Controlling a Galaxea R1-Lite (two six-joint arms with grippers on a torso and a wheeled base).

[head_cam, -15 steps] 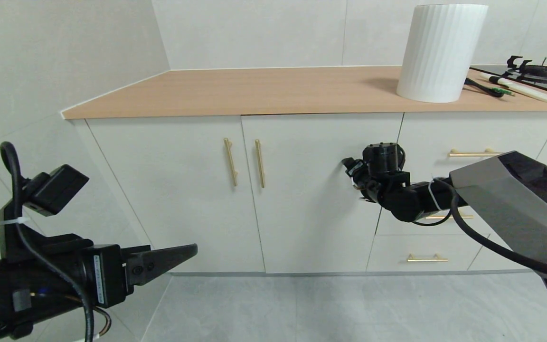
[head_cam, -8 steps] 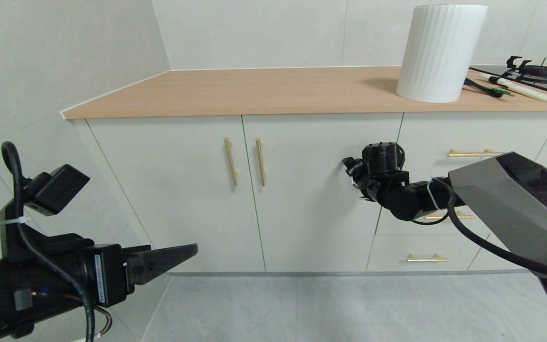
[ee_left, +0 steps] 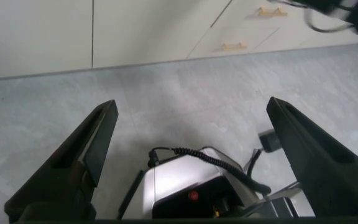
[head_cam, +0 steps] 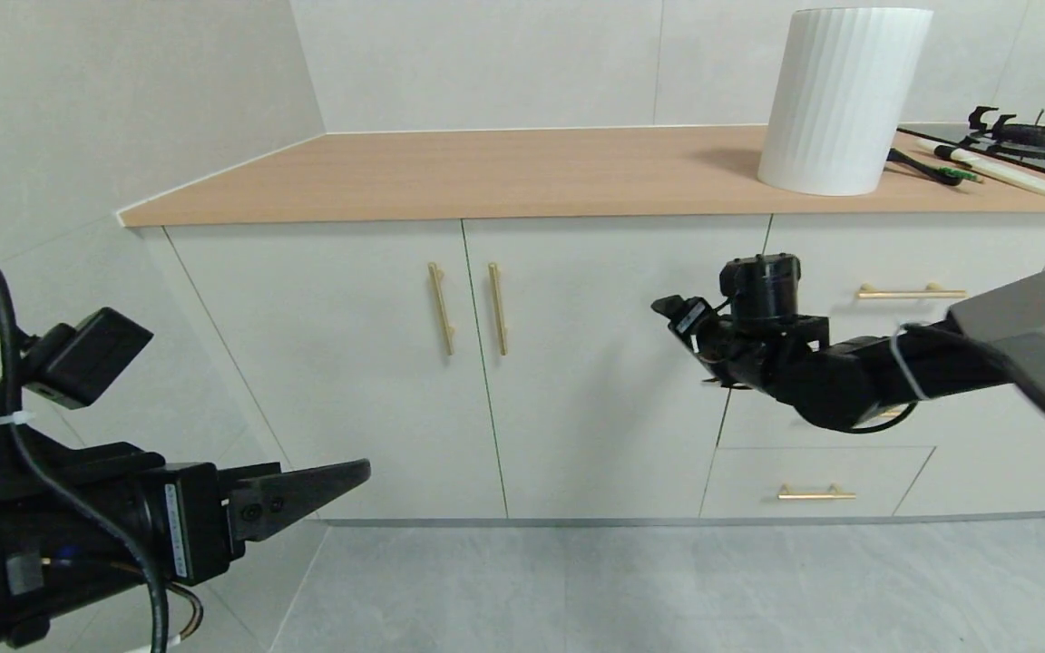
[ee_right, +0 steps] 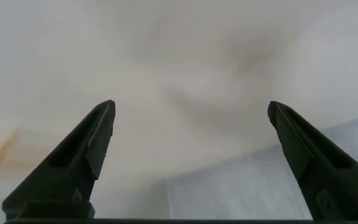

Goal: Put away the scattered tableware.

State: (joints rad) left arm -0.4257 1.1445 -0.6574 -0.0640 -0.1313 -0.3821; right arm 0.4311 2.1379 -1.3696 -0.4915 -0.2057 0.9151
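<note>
The scattered tableware (head_cam: pixel 962 168) (a dark utensil, a green-handled one and a long pale one) lies on the tabletop (head_cam: pixel 486 172) at about 2 o'clock in the head view. It is just beside a white ribbed container (head_cam: pixel 843 100) and by the hob (head_cam: pixel 1030 136). The left tool (ee_left: pixel 191 107) hangs low at 8 o'clock over the grey floor (head_cam: pixel 622 589), fingers apart, holding nothing. The right tool (ee_right: pixel 191 106) is at 3 o'clock, close before a pale cabinet door (head_cam: pixel 595 363), fingers likewise spread and bare.

The only print, on a white sticker (head_cam: pixel 174 531), is too small to read.
</note>
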